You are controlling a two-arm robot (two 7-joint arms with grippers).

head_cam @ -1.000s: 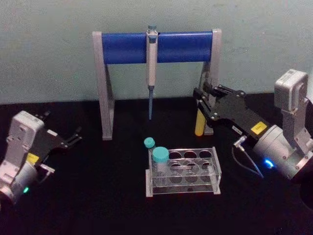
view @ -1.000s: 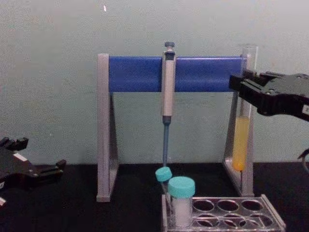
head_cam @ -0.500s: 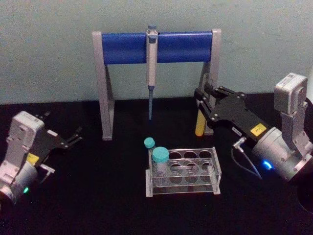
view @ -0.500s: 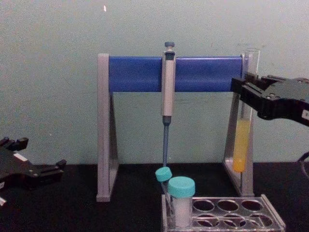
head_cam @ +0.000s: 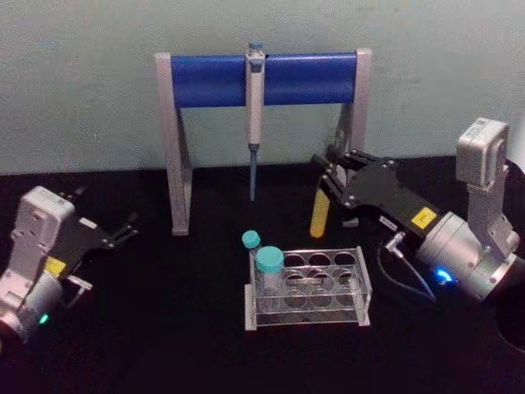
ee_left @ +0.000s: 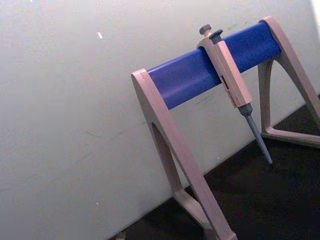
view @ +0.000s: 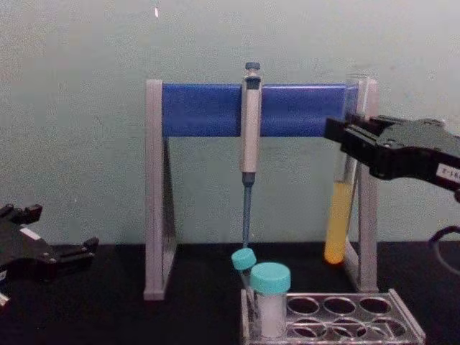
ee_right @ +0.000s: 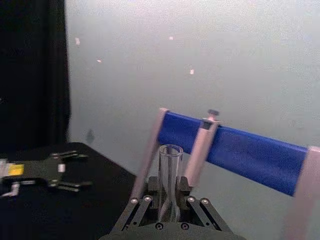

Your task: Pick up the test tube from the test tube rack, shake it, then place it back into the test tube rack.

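No writing is legible. Right of the rack [head_cam: 364, 287], the right gripper [head_cam: 326, 182] carries a yellow sticker [head_cam: 424, 217] and a white label [view: 449, 171]. Left of the rack, the left gripper [head_cam: 123, 228] carries a second yellow sticker [head_cam: 54, 266]. All print is too small to read.

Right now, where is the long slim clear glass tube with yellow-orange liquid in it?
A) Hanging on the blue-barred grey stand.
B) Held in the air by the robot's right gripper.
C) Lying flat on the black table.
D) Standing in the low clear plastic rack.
B: the right gripper is shut on the glass tube near its upper part, and its round bottom hangs above the table, outside the clear plastic rack.
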